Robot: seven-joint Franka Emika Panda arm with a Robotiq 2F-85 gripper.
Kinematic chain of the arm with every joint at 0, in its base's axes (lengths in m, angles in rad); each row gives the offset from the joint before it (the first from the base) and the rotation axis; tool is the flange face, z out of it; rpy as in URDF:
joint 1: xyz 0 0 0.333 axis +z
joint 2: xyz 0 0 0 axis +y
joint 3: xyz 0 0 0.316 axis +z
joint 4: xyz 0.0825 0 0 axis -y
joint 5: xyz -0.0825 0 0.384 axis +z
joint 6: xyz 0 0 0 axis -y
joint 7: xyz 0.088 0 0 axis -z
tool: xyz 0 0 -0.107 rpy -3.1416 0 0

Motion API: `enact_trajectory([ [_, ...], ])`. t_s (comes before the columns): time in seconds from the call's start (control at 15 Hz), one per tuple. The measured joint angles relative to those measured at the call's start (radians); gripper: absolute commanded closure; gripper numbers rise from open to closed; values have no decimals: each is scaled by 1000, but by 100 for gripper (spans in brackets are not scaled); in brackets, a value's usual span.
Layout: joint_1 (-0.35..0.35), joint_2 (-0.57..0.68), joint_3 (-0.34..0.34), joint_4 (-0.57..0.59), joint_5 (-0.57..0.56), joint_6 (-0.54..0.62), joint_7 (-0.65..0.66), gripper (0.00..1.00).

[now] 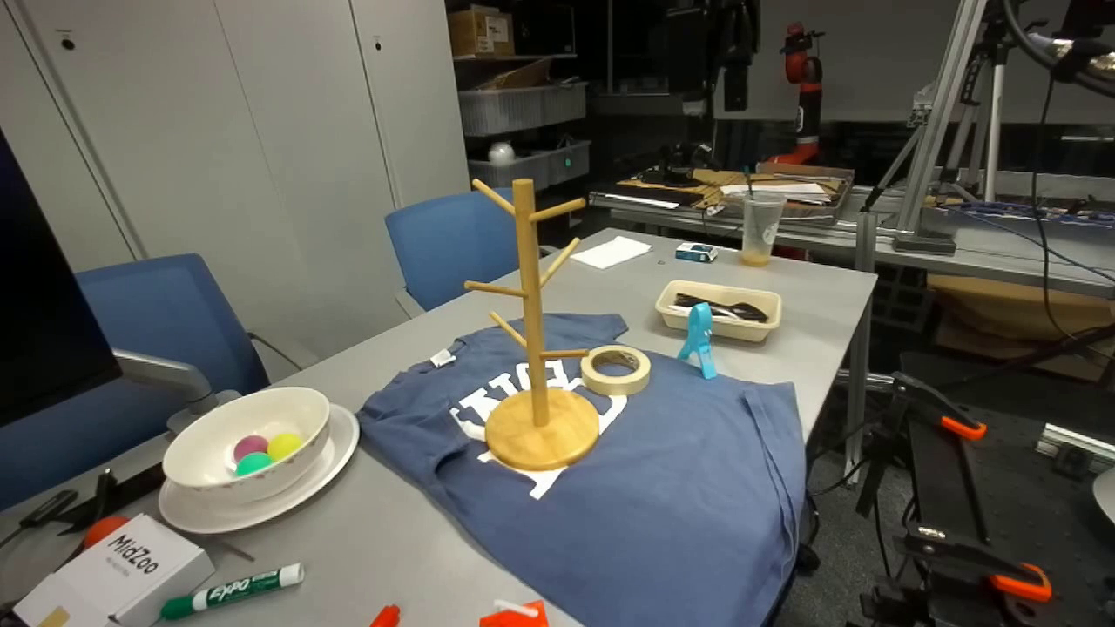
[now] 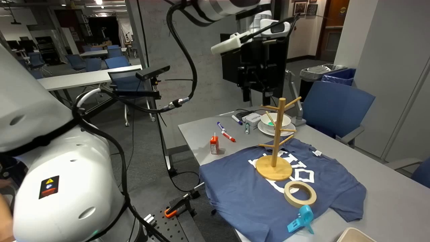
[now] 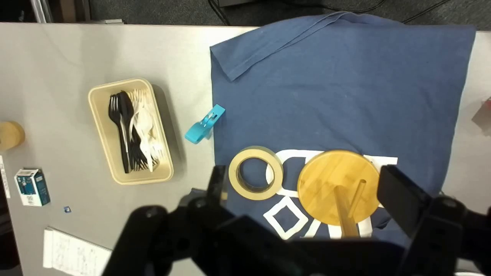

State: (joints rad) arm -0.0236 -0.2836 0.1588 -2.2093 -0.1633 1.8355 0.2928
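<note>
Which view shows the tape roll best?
Wrist view: from above, the tape roll shows its full ring and open hole, uncovered. Both exterior views show it too, but obliquely, lying on the blue shirt beside the wooden stand.

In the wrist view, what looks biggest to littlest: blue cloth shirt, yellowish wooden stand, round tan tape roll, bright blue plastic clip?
1. Shirt
2. Wooden stand, partly hidden
3. Tape roll
4. Clip
</note>
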Motion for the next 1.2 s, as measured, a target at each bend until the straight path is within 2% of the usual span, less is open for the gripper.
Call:
enact_trajectory([
  [0.27,2,15,-7,-8,0,38,0,0],
  [0.93,-13,122,-110,-134,3,330,17,0],
  [1.2,-15,129,-123,-146,5,353,28,0],
])
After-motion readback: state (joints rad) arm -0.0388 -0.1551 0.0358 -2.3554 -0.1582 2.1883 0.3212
